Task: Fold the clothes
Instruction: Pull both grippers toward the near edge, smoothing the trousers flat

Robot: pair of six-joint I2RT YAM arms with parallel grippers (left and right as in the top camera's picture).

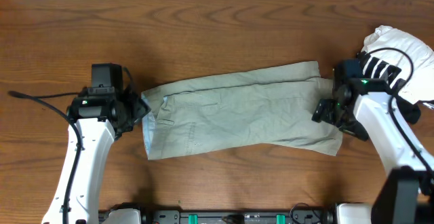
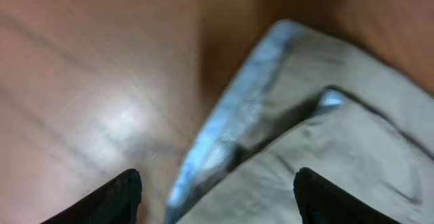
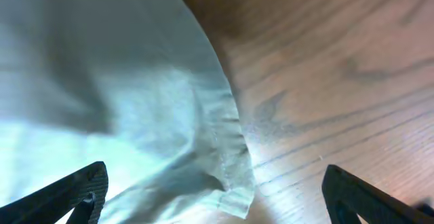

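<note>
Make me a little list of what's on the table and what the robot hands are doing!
table: brown wood
trousers: beige, lying flat, stretched left to right
left gripper: open, at the waistband end, holding nothing
right gripper: open, at the leg end, holding nothing
white cloth: bunched up at the right edge of the overhead view

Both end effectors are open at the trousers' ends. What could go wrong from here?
The waistband corner is turned up under the left end effector; a finger could snag it. The trousers lie skewed, so the next fold may misalign. The right arm could drag the white cloth.
</note>
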